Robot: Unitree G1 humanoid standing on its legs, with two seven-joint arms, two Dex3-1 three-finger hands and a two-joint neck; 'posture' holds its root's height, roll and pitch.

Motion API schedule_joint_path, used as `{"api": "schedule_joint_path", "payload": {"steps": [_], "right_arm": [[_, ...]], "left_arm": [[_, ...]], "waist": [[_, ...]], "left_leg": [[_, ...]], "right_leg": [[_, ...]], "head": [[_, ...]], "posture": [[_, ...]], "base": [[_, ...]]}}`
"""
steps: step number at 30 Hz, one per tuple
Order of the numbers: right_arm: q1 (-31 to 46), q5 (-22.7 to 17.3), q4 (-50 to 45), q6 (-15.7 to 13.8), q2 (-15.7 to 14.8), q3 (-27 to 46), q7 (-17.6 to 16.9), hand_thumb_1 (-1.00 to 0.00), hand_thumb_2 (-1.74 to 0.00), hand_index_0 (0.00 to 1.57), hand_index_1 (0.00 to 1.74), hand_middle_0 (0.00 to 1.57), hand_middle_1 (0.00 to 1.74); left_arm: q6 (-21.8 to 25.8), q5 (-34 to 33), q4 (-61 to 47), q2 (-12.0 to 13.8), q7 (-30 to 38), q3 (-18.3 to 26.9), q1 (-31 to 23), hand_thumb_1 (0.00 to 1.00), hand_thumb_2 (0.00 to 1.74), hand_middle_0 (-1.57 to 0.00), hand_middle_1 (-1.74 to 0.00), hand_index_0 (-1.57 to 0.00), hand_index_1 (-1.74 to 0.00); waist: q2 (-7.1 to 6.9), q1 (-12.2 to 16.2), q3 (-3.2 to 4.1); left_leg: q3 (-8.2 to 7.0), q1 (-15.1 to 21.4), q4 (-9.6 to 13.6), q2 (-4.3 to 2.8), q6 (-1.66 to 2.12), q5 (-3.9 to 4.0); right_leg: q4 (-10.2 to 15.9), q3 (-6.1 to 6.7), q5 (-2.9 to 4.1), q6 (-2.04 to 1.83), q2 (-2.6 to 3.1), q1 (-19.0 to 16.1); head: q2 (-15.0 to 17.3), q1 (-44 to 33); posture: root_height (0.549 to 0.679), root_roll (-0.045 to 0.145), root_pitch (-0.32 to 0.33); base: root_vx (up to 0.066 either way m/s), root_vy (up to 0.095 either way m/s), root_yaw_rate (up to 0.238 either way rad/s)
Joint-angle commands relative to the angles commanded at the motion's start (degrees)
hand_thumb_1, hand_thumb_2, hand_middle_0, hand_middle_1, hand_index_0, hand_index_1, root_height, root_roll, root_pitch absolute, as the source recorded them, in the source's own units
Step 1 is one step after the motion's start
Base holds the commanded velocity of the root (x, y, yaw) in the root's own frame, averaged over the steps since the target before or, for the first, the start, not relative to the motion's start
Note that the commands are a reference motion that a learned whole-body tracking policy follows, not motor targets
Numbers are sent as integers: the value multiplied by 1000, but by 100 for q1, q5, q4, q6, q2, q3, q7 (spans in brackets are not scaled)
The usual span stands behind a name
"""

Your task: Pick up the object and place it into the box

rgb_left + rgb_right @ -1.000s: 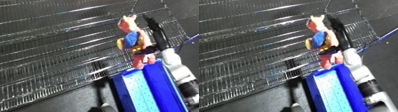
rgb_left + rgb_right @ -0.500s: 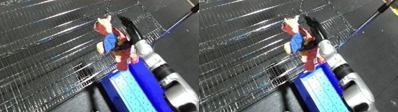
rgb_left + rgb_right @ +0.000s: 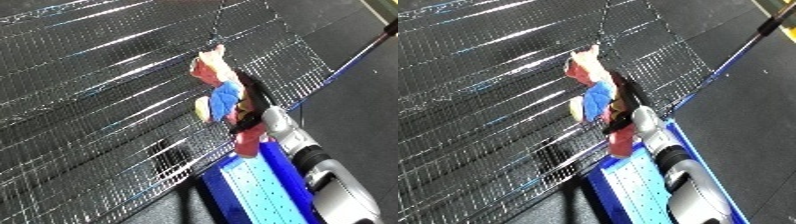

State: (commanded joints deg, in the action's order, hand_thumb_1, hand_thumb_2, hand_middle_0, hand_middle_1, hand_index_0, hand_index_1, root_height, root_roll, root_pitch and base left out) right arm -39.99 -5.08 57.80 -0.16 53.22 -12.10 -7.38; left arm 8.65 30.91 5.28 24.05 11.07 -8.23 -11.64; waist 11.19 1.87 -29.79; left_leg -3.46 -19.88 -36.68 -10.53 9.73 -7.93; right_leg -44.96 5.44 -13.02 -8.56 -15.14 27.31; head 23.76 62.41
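My right hand's fingers (image 3: pixel 250 97) are curling round the middle of the toy figure (image 3: pixel 222 100), clamping it from behind; the right hand (image 3: pixel 256 107) is dark against the toy's blue body, so I cannot tell exactly how each finger is sitting. The figure is hanging upright in the grip, pink head up and legs down, with its feet just above the far end of the blue bin (image 3: pixel 266 187).

Compared with a second ago, the toy is sitting further left and lower against the wire mesh surface (image 3: pixel 98 100), and the whole scene is tilting more, so I am reading much of that as the head turning. The toy is still hanging from the cord on the mesh and my silver forearm (image 3: pixel 673 170) is lying across the bin.

I judge the carry as still to come: freeing the toy from the cord, then the lowering and release into the bin is what is remaining. My left hand is not showing.
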Motion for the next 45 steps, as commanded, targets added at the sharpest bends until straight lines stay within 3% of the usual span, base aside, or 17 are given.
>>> {"api": "schedule_joint_path", "payload": {"steps": [9, 20, 35, 45], "right_arm": [[363, -184, -46, 18, -303, 115, 99, -450, -783, 706, 783, 706, 783], [811, -251, -652, -49, -370, 435, -68, -1000, -1740, 1570, 1740, 1570, 1740], [1266, -280, -1672, -189, -119, 974, -330, -1000, -1740, 1570, 1740, 1570, 1740], [2513, -330, -3556, -500, -490, 2408, -917, -1000, -1740, 1570, 1740, 1570, 1740]], "left_arm": [[29, 16, 25, -1, -20, 74, 3, 1000, 1740, -1570, -1740, -1570, -1740], [-1, -55, 159, -42, -20, 132, 132, 1000, 1740, -1570, -1740, -1570, -1740], [-59, -100, 313, -28, -29, 145, 229, 1000, 1740, -1570, -1740, -1570, -1740], [-98, -232, 285, -147, 60, 315, 209, 1000, 1740, -1570, -1740, -1570, -1740]], "waist": [[-108, -40, 0], [-262, -50, 1], [-446, -38, 146], [-574, 156, 279]], "left_leg": [[24, 37, 29, -47, 8, -1], [58, 189, 83, -94, 24, 11], [120, 376, 105, -170, 17, 22], [75, 567, 116, -221, -16, -18]], "right_leg": [[54, -52, 5, -6, 26, -109], [133, -120, 22, -14, 39, -333], [208, -223, 6, 2, 69, -646], [292, -259, -2, 7, 90, -918]], "head": [[5, -73], [-29, -267], [20, -58], [-35, 10]], "posture": [[623, 77, -73], [625, 70, -96], [627, 61, -130], [629, 56, -155]], "base": [[-11, -14, 28], [-18, -13, 16], [-19, -14, 24], [-10, -1, -9]]}}
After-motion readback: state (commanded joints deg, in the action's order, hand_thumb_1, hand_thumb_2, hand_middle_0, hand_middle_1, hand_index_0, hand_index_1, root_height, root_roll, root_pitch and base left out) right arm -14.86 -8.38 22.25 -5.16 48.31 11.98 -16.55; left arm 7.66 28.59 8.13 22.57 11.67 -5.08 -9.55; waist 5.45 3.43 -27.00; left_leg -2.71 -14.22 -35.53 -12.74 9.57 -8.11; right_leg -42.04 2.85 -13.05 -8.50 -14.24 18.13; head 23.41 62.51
